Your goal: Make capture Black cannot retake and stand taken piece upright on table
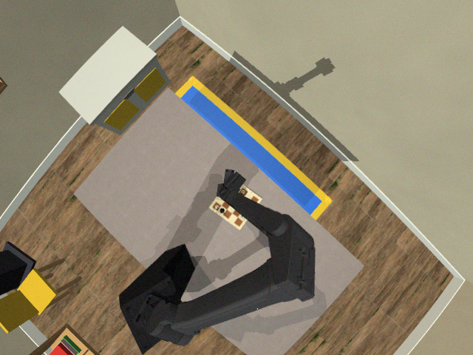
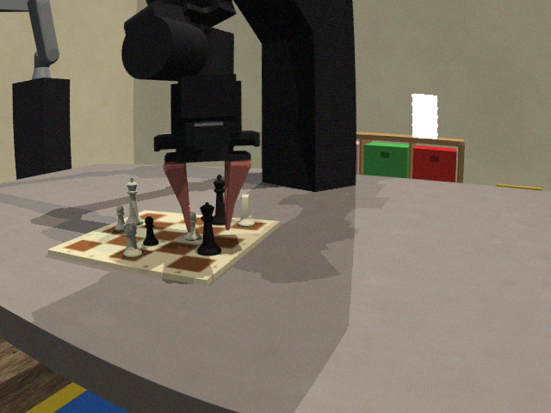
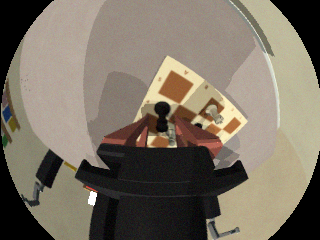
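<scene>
The small chessboard [image 2: 166,242] lies on the grey table and also shows in the top view [image 1: 234,208]. On it stand a white king [image 2: 132,200], a white pawn [image 2: 120,218], a white piece [image 2: 131,240] at the front, a black pawn [image 2: 150,231], another white pawn [image 2: 192,226], a tall black piece [image 2: 207,229], a second tall black piece [image 2: 219,200] behind it, and a white rook [image 2: 245,211]. All are upright. My gripper [image 2: 207,227] is open, with its red fingertips down near the board on either side of the tall black pieces. The wrist view shows a black piece [image 3: 162,110] between the fingers. I cannot tell which one it is.
The arm's dark links [image 1: 267,248] cover part of the board from above. A shelf with a green bin [image 2: 385,158] and a red bin [image 2: 434,163] stands beyond the table. A blue and yellow mat [image 1: 252,145] lies on the floor along the table's near side.
</scene>
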